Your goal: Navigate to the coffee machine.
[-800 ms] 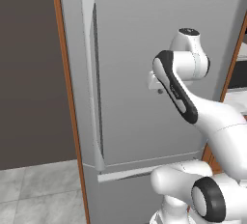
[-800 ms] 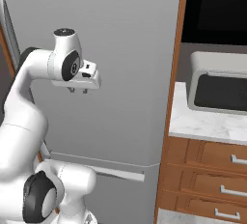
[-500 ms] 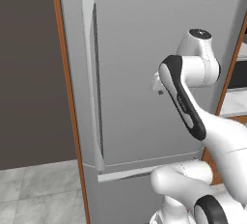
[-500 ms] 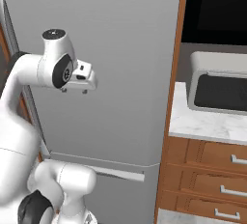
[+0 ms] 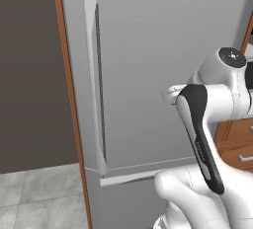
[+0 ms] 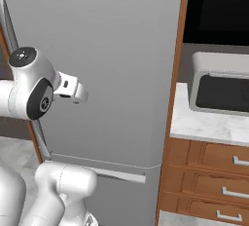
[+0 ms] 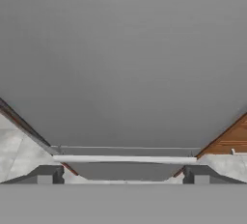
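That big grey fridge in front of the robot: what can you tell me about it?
The fridge is tall, smooth and matte grey, like brushed metal. Its upper door is shut, with a long vertical handle on its left edge. A horizontal bar handle tops the lower drawer. Wood trim frames it; a marble counter adjoins its right.

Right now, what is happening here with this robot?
The robot arm is holding nothing. Its gripper faces a tall grey refrigerator, with the jaws apart and empty. To the right of the refrigerator stands a marble counter with a grey microwave on it and wooden drawers below. A coffee machine is not yet in sight, so the drive there seems unfinished.
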